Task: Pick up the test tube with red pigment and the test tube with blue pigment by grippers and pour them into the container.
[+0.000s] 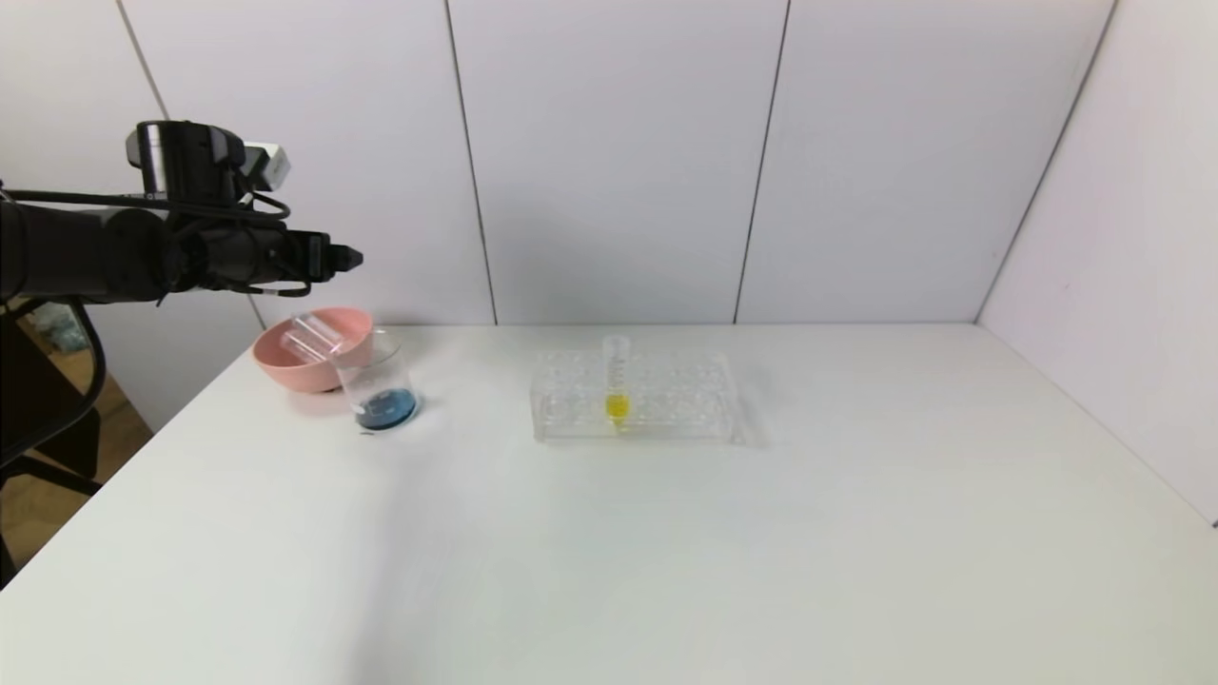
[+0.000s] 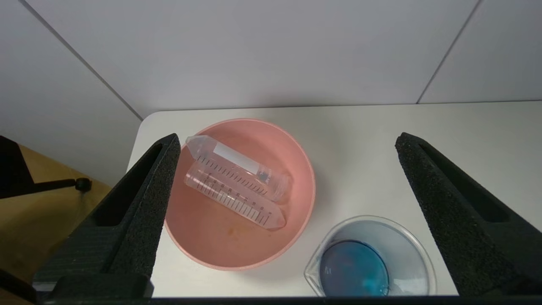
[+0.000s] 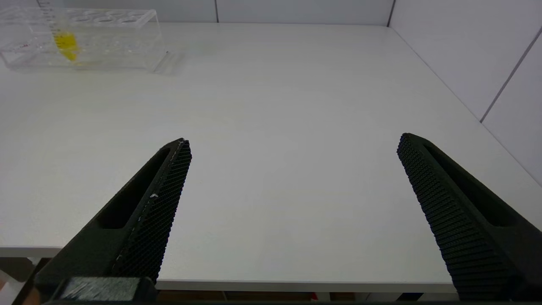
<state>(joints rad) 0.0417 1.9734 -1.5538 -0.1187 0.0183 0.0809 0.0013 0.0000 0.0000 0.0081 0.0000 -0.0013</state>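
1. White wall panels stand behind a white table point(image 1: 666, 552), which fills most of the head view.
2. At the far left, the left gripper point(image 1: 350, 256) hangs in the air above the pink bowl point(image 1: 285, 366). Its fingers point(image 2: 148, 199) are spread wide apart and they grasp nothing.
3. The pink bowl stands near the far left corner of the table. Two clear tubes lie inside it, side by side and touching each other. Both tubes look emptied. The upper tube point(image 2: 237, 167) has a white label band, and the lower tube point(image 2: 235, 201) shows black scale marks. I cannot tell which of them held the red pigment and which held the blue one.
4. Just right of the bowl, and a little nearer, stands the glass beaker point(image 1: 381, 385). It is upright and it holds dark blue liquid point(image 2: 353, 267) at the bottom. In the head view the beaker seems to touch the bowl, but in the left wrist view a small gap shows between them.
5. Near the middle of the table, toward the far side, stands a clear tube rack point(image 1: 636, 398). One tube with yellow liquid point(image 1: 616, 385) stands upright in it.
6. The right gripper point(image 3: 292, 146) shows only in its own wrist view. It is over the near right part of the table, well apart from the rack. Its fingers point(image 3: 156, 203) are released, wide open, and hold nothing.
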